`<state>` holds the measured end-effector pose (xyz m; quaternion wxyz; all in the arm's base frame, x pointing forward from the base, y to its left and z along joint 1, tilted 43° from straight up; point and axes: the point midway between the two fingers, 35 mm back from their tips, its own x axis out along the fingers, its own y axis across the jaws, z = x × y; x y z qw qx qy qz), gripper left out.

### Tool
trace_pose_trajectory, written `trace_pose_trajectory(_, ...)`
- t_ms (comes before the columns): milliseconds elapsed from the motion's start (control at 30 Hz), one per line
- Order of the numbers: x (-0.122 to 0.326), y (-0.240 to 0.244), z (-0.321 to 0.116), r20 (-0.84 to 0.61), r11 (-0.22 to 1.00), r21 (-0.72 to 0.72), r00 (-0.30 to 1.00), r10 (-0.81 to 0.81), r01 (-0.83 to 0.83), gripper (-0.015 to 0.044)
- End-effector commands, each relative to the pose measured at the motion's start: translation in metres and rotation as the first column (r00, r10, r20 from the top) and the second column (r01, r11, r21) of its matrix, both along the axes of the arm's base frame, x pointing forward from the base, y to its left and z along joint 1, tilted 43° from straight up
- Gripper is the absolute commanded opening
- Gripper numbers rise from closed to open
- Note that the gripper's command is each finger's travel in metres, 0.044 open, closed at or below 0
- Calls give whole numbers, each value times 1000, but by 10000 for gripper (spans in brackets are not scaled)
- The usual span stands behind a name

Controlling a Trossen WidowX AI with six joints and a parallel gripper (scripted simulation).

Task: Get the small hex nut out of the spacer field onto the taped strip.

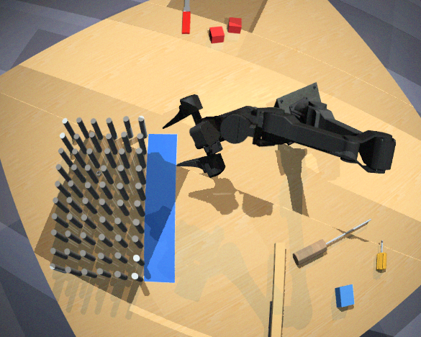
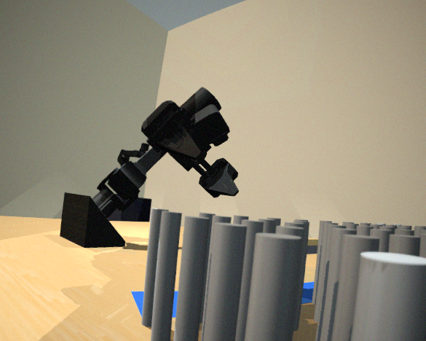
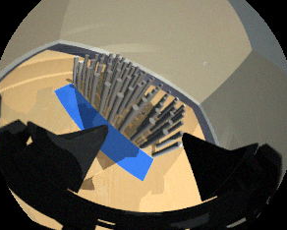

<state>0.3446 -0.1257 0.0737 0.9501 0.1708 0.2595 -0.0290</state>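
Spread wide with nothing grasped, the black two-fingered gripper (image 1: 170,146) (image 2: 218,174) (image 3: 145,134) hangs in the air, its fingertips pointing left toward the spacer field when seen from above. The small grey metal hex nut (image 1: 97,172) lies deep among the upright grey cylindrical metal spacers (image 1: 141,126) (image 2: 271,285) (image 3: 107,93), in the far half of the field, to the left of the gripper and slightly nearer than its fingertips. Between the field and most of the gripper runs the flat blue taped strip (image 1: 161,232) (image 2: 137,301) (image 3: 120,144), just right of the spacers, and the nut is well apart from it. In the exterior view the gripper shows higher than the spacer tops. The black jointed arm (image 1: 311,134) (image 2: 132,178) reaches toward the field from the right. On the near right side of the pale wooden table (image 1: 221,290) (image 2: 22,275) lie a brown-handled tool with a long thin metal shaft (image 1: 310,253), a short yellow-handled tool (image 1: 381,261) and a blue block (image 1: 344,296); a long pale wooden bar (image 1: 278,290) lies left of them. Two small red blocks (image 1: 216,34) (image 1: 234,25) and a red-handled tool (image 1: 186,22) lie at the far side.
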Motion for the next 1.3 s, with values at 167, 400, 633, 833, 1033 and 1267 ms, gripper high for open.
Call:
trace_pose_trajectory(167,7,14,5,-10,994,-62,996,91,-91,440)
trace_pose_trajectory(400,28,83,38,-109,774,-377,854,508,-508,440)
trace_pose_trajectory(633,17,170,87,-287,210,-635,480,829,-743,440)
trace_pose_trajectory(833,-15,228,122,-435,-237,-722,160,886,-650,440)
trace_pose_trajectory(1033,-61,274,155,-578,-576,-730,-119,807,-367,440)
trace_pose_trajectory(1267,-134,316,191,-684,-706,-700,-382,621,107,440)
